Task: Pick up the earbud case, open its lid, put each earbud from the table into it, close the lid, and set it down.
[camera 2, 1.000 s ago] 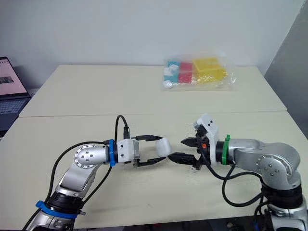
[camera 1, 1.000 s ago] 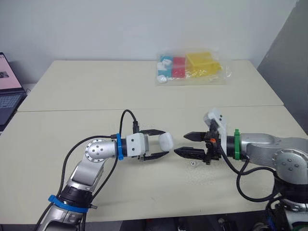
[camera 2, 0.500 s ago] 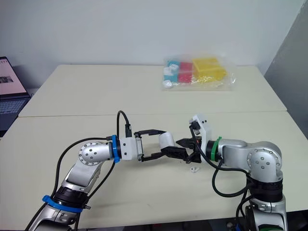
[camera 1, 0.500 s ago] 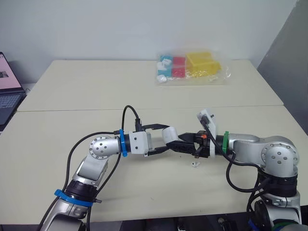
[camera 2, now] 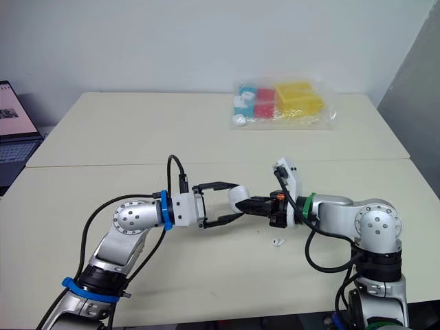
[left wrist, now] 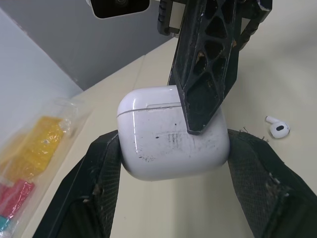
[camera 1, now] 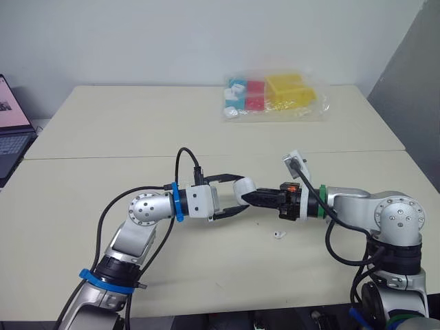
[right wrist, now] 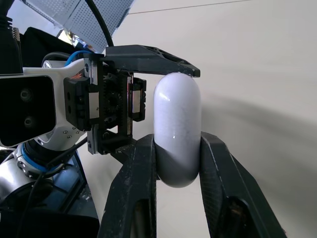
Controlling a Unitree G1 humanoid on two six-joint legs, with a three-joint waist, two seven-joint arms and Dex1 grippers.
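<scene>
The earbud case (left wrist: 168,134) is a white, glossy box with rounded corners. Its face is scuffed with dark specks and its lid is closed along a thin seam. It is held off the table, pinched by both the left gripper (camera 1: 239,194) and the right gripper (camera 1: 249,195). One small white earbud (camera 1: 277,234) lies on the table nearby.

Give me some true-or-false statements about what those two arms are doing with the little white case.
The left gripper and the right gripper both grip the earbud case. True.
The case's lid is open. False: it is shut.
One earbud lies on the table. True.
The bag of coloured blocks lies right beside the earbud. False: it lies well away, near the table's far edge.
</scene>
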